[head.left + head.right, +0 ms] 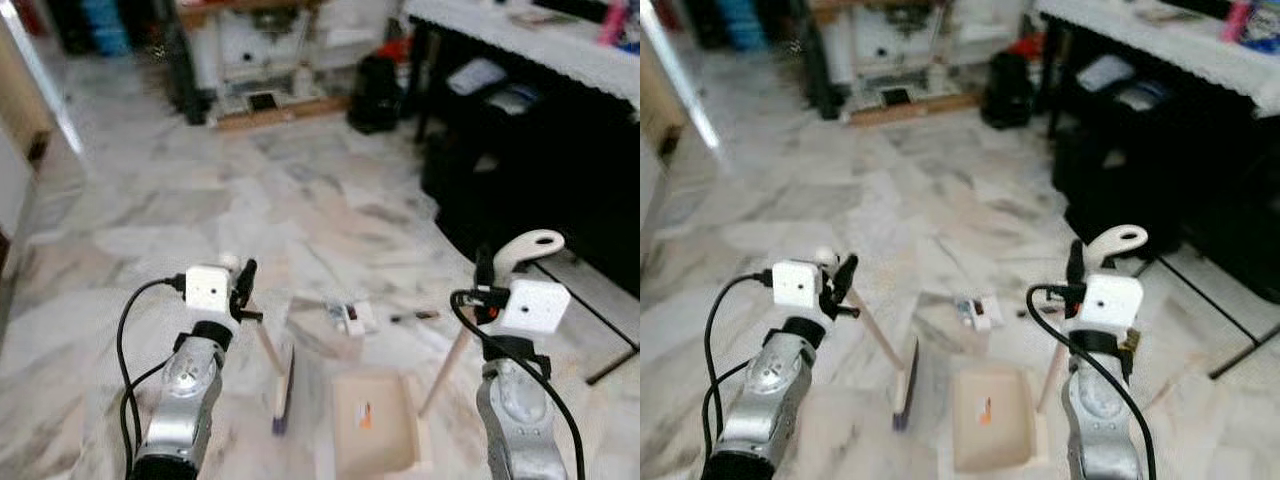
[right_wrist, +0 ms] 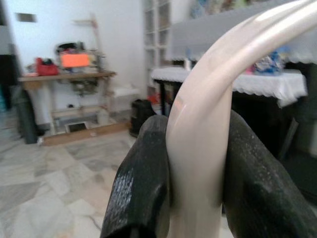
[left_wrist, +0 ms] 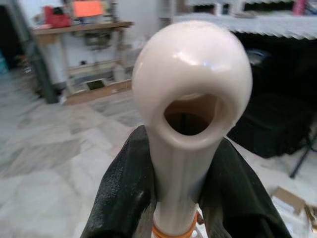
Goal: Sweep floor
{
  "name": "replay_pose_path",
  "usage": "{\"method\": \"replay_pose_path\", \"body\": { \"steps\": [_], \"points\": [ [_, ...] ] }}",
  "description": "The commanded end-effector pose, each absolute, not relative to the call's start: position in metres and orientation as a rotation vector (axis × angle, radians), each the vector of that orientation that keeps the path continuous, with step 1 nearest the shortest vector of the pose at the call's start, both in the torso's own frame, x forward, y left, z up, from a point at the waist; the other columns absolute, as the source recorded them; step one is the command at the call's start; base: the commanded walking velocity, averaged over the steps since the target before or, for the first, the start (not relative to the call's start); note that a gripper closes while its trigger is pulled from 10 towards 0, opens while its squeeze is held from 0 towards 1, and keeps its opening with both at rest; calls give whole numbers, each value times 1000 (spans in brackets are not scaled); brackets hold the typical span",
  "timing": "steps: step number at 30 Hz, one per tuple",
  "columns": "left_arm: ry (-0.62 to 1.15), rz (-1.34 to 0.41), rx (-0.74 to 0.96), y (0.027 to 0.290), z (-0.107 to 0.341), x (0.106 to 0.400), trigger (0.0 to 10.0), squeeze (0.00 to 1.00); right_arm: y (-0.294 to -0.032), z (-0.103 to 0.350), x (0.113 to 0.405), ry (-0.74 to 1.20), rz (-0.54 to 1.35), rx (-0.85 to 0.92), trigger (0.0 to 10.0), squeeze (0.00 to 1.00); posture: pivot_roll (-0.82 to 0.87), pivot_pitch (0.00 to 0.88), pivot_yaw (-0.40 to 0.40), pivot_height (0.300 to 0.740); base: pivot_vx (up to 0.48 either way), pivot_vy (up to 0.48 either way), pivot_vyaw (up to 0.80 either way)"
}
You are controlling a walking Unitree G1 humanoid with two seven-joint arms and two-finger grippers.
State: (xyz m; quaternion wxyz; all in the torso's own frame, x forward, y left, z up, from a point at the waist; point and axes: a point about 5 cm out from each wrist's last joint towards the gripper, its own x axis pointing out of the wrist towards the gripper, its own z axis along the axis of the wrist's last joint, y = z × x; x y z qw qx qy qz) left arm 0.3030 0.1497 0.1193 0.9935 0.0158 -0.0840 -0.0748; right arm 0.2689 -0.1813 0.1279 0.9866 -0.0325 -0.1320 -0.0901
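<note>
My left gripper (image 1: 243, 290) is shut on the cream handle of a small broom (image 1: 283, 385), whose dark bristle head rests on the marble floor. My right gripper (image 1: 484, 283) is shut on the long cream handle (image 1: 530, 245) of a dustpan (image 1: 372, 418), whose open pan lies flat on the floor just right of the broom head. Small litter (image 1: 350, 316), a scrap of packaging and a dark stick, lies just beyond the pan. In the left wrist view the broom handle's rounded end (image 3: 190, 99) stands between the black fingers (image 3: 124, 193); the right wrist view has the dustpan handle (image 2: 208, 129) clamped likewise.
A black table with white cloth (image 1: 520, 30) and dark bags (image 1: 375, 95) beneath stands at the right. Thin black legs (image 1: 610, 330) cross the floor near my right arm. A wooden workbench (image 1: 270, 60) stands at the far wall. Marble floor (image 1: 200, 200) stretches ahead.
</note>
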Motion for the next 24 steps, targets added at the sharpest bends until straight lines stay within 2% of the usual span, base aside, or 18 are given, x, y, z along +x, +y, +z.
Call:
{"method": "replay_pose_path", "body": {
  "steps": [1,8,15,24],
  "points": [
    [-238,-166,35,145,134,308,10000,0,-184,134,265,-294,-196,-64,10000,0,-50,0,75,740,0,0,-800],
    [-240,-199,24,136,135,310,10000,0,-186,130,261,-286,-221,-61,10000,0,-51,0,92,740,0,0,-800],
    [-250,-178,39,143,138,311,10000,0,-182,131,265,-295,-210,-45,10000,0,-34,0,91,740,0,0,-800],
    [-262,-152,39,149,141,313,10000,0,-178,133,267,-315,-194,-42,10000,0,-29,0,85,740,0,0,-93]
  ]
}}
